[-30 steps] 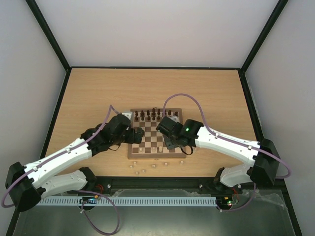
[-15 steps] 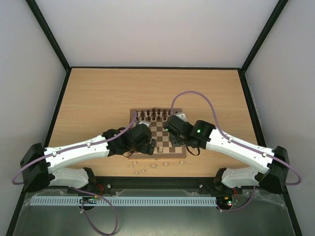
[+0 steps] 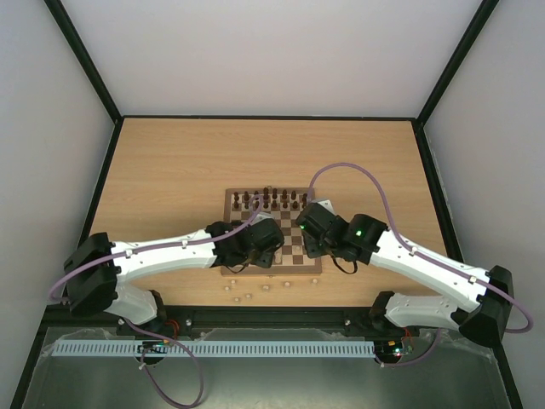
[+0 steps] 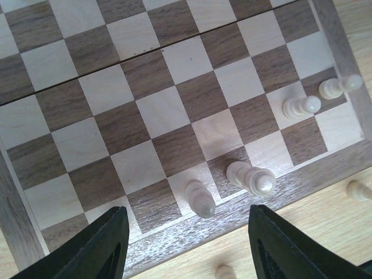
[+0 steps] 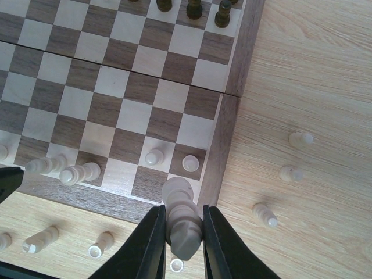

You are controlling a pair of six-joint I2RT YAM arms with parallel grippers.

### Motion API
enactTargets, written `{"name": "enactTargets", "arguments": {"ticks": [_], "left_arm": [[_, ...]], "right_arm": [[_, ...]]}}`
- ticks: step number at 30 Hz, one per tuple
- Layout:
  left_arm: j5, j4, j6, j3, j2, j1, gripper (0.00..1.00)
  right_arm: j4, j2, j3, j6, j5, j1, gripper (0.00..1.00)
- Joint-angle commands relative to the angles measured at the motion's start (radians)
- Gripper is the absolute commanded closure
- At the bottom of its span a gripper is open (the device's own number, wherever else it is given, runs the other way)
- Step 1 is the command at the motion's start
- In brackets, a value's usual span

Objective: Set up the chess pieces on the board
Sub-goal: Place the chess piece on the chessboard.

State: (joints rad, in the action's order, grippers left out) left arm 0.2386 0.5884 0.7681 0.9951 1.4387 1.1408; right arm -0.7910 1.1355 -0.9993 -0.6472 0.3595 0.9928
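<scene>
Right gripper (image 5: 181, 232) pinches a pale chess piece (image 5: 177, 195) over the board (image 5: 232, 116) corner; left gripper (image 4: 187, 214) gapes wide.

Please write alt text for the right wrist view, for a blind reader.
The right gripper holds a pale chess piece over a corner of the board. Other pale pieces sit on nearby squares, dark pieces at the far edge, more pale ones loose on the table.
</scene>
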Motion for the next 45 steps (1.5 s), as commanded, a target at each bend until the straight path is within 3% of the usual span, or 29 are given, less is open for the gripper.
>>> {"name": "enactTargets", "arguments": {"ticks": [1,16,25,33,45], "left_arm": [[0.02,0.031,0.016,0.026,0.025,0.007,0.43],[-0.013,-0.001,0.019,0.012,0.06,0.009,0.48],[0.004,0.004,0.029,0.006,0.033,0.008,0.35],[0.084,0.034,0.064,-0.004,-0.137,0.008,0.26],[0.183,0.072,0.118,-0.077,-0.461,0.006,0.2]], "right_arm": [[-0.011,-0.023,0.021,0.037,-0.014,-0.007,0.84],[0.009,-0.007,0.028,0.053,-0.04,-0.01,0.84],[0.049,0.027,0.036,0.07,-0.104,-0.009,0.85],[0.073,0.093,0.041,0.048,-0.098,0.044,0.85],[0.103,0.231,0.037,-0.037,-0.019,0.147,0.83]]}}
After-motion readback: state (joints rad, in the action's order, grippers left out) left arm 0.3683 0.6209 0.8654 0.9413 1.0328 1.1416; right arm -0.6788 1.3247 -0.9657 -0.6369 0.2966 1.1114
